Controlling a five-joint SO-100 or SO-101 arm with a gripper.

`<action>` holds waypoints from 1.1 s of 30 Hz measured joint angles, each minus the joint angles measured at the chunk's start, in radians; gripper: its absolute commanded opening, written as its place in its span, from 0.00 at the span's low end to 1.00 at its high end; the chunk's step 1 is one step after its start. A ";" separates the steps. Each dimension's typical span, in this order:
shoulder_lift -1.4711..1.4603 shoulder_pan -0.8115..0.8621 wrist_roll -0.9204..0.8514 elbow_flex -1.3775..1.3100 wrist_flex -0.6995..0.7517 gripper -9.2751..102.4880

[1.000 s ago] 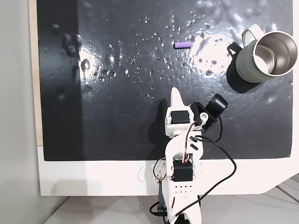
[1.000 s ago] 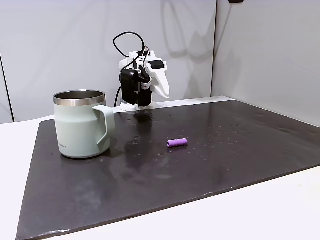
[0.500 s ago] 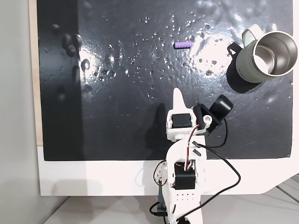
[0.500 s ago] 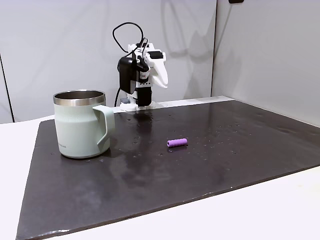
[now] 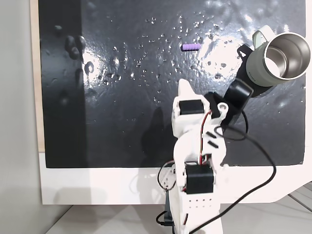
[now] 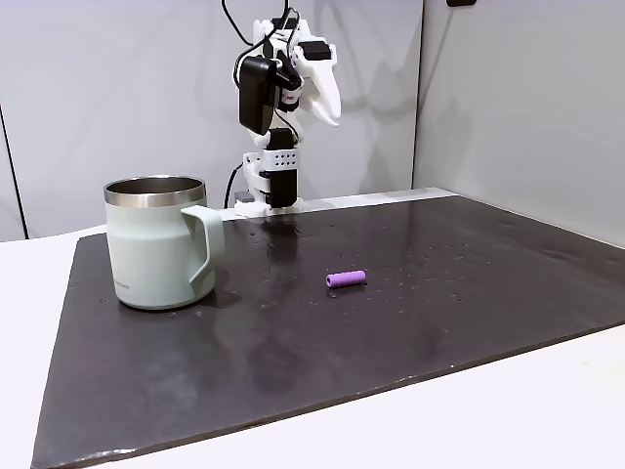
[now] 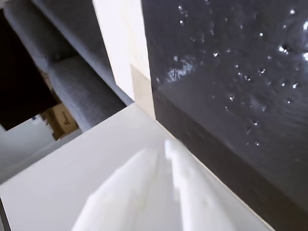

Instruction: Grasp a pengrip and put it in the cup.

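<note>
Fixed view: end effector (image 6: pixel 327 106), fingers together, has risen; pengrip (image 6: pixel 346 279) and cup (image 6: pixel 156 244) unmoved.

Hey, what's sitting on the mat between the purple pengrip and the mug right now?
Nothing. In both fixed views the stretch of black mat between the pengrip and the cup is bare, apart from glints on its glossy surface.

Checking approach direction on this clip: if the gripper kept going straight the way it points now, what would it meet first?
Probably bare black mat: the gripper is raised and angled downward. Pengrip and cup look off that line, though depth is unclear.
</note>
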 measured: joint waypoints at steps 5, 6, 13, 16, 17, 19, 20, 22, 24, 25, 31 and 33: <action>-0.262 0.046 0.014 -0.258 0.127 0.19; -0.307 0.054 0.014 -0.299 0.149 0.21; -0.634 0.084 0.014 -0.635 0.328 0.27; -0.784 0.091 0.018 -0.784 0.410 0.27; -0.827 0.091 0.021 -0.827 0.428 0.27; -0.908 0.091 0.031 -0.899 0.454 0.28; -0.946 0.091 0.035 -0.931 0.465 0.28; -1.023 0.091 0.043 -0.976 0.476 0.28; -1.089 0.091 0.048 -0.999 0.479 0.28; -1.123 0.091 0.049 -1.011 0.479 0.28; -1.269 0.091 0.029 -1.055 0.477 0.28; -1.313 0.091 0.017 -1.078 0.476 0.30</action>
